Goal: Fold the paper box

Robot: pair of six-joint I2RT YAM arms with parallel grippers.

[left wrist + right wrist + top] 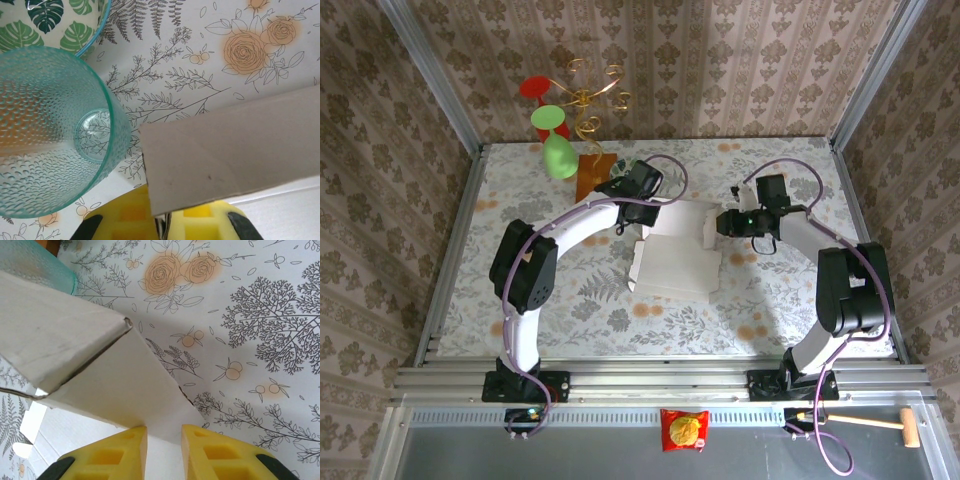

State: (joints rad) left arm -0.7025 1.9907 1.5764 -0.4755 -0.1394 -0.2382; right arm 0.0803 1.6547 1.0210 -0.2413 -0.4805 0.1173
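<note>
Left claw (162, 217), paper box (230, 155) edge pinched within

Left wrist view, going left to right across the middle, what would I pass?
teal cup → paper box

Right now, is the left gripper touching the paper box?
Touching. In the left wrist view a flap corner of the paper box sits pinched in the slit between the pads of the left gripper.
</note>
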